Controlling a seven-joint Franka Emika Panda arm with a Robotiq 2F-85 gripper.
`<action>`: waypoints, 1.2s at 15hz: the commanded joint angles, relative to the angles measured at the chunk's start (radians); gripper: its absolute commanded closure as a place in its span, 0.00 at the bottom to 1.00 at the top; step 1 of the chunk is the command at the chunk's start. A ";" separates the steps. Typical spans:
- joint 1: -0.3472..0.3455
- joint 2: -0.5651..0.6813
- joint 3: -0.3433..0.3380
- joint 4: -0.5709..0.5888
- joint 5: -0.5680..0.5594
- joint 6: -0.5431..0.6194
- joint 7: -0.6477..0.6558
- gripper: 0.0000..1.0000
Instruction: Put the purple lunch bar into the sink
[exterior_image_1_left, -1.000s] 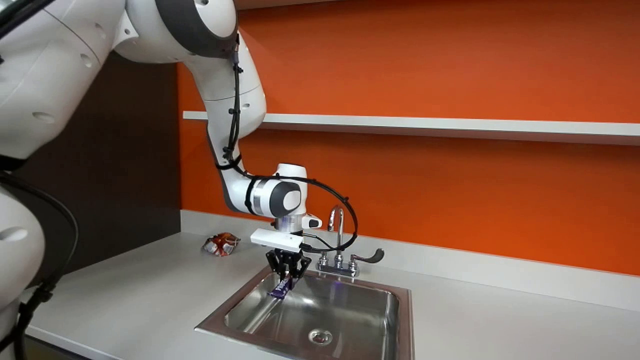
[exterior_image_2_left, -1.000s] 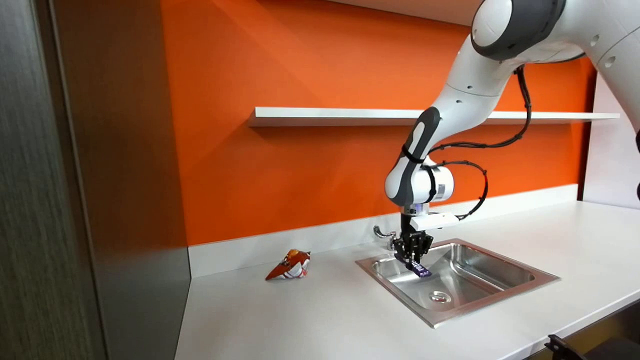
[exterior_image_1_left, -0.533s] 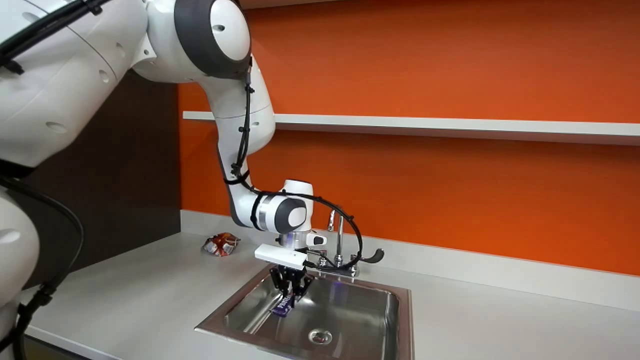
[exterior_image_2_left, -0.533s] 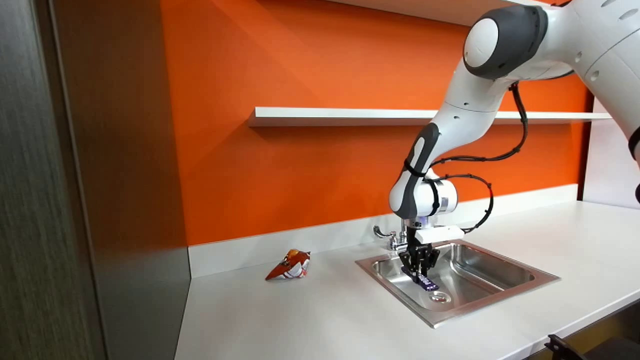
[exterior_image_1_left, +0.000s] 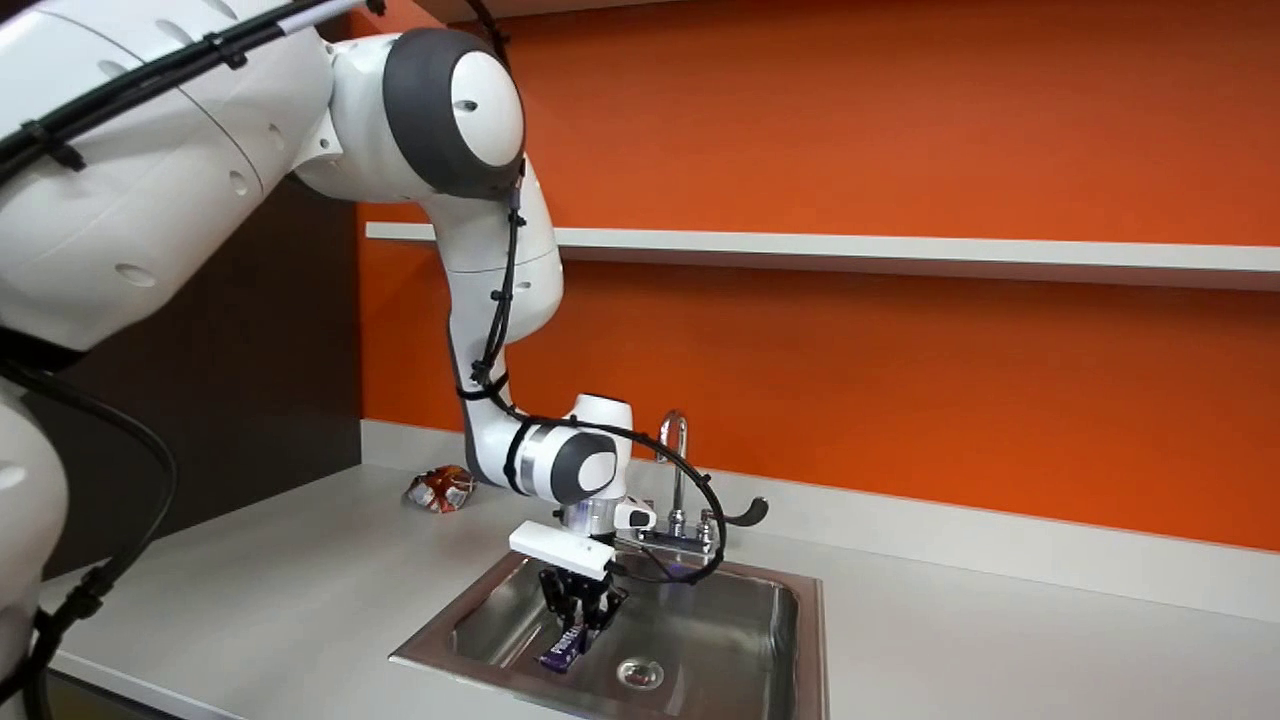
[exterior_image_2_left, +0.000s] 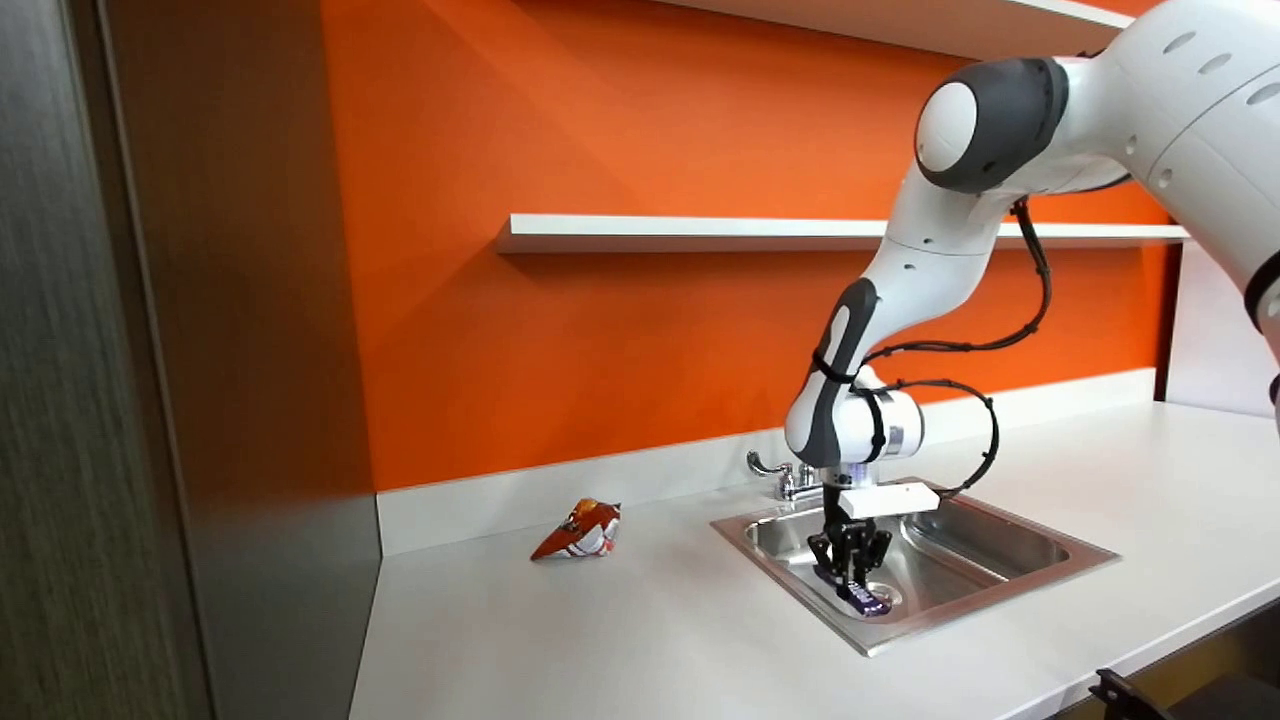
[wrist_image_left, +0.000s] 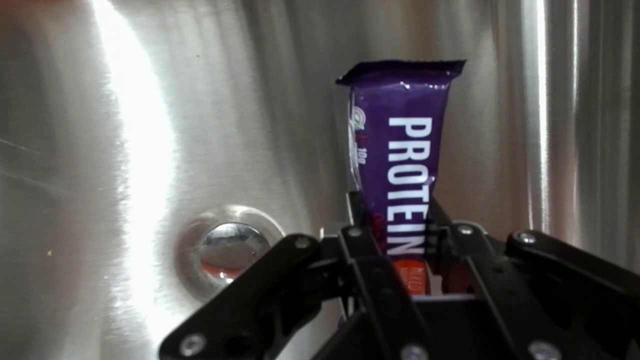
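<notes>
Well, the biggest thing around me is the orange wall (exterior_image_1_left: 950, 380). Next comes the long, light grey counter (exterior_image_2_left: 600, 640), then the white shelf (exterior_image_1_left: 850, 245) up on the wall. My arm (exterior_image_1_left: 540, 280) is white with dark grey bits, and it bends over the counter and points down. Under it is the sink (exterior_image_1_left: 809, 640), a shiny metal box set into the counter. The silver faucet (exterior_image_1_left: 678, 495) stands at the back of the sink. My gripper (wrist_image_left: 397, 212) is down low in the sink. A crinkly red and white packet (exterior_image_2_left: 583, 530) lies on the counter, well apart from the sink. My jaws stand just a little apart, and they pinch the purple lunch bar (wrist_image_left: 407, 102) by its two sides. So the bar is down in the sink with me, and one end of it sticks out past my jaws. I cannot tell if it touches the bottom. Near the bar is the round drain (wrist_image_left: 232, 250), flat in the sink floor. Smallest of all are the white letters (wrist_image_left: 410, 172) on the bar; they spell the word PROTEIN.
</notes>
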 joint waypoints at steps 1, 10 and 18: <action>-0.035 0.037 0.032 0.034 0.022 0.014 -0.013 0.93; -0.038 0.074 0.037 0.063 0.020 0.019 -0.006 0.93; -0.035 0.021 0.031 0.048 0.018 0.029 0.002 0.02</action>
